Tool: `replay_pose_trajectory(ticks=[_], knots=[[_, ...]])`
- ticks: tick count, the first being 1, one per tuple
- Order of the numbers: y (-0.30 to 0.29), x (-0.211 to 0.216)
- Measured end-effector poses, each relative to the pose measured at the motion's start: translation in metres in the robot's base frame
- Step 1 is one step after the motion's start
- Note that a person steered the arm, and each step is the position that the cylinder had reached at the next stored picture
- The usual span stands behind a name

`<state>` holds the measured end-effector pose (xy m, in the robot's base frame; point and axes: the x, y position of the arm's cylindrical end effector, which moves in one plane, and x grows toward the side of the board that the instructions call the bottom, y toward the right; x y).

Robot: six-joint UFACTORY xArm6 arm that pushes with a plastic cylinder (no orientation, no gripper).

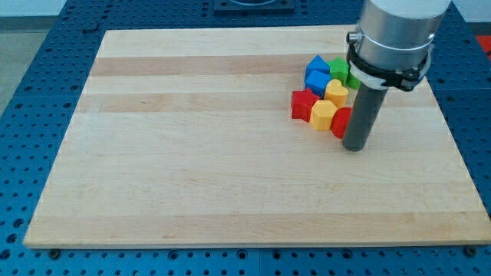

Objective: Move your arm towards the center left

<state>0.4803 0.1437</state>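
Right of centre: my tip [354, 147] touching red block [341, 121] | clustered blocks: yellow [323, 113], blue [316, 79], green [340, 69] | no hand fitted.

This looks like a robotics lab or test bench. A pale wooden board [230, 153] serves as the surface, resting on a blue metal perforated plate [31, 77] with regular mounting holes, visible from 9 o'clock round to 3 o'clock.
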Motion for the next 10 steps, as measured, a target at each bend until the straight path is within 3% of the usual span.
replay_pose_trajectory(ticks=[1, 3, 5, 7, 8, 10], knots=[[0.0, 0.0], [-0.01, 0.057], [-0.043, 0.078], [-0.047, 0.021], [-0.081, -0.005], [-0.105, -0.007]])
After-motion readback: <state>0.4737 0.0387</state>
